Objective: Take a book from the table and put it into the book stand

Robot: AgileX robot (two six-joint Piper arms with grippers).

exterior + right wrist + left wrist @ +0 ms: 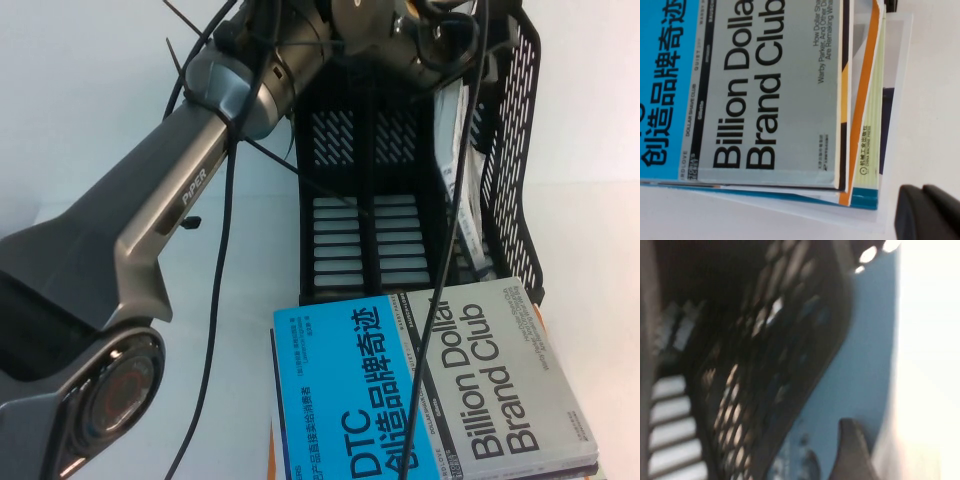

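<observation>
Left claw (852,450) blurred, edge-cropped

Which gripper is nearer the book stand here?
Left. The left gripper is up at the top of the book stand. The right gripper is out of the high view, above the table beside the stacked books.

Readable print on the arm and the stacked books

The grey left robot arm (190,190) carries "PIPER". Just before the black plastic book stand (420,170), the blue-and-grey paperback (430,385) reads "DTC", "Billion Dollar Brand Club" and Chinese characters; the pale-green book (863,125) beneath it shows "CHINA MACHINE PRESS".
</observation>
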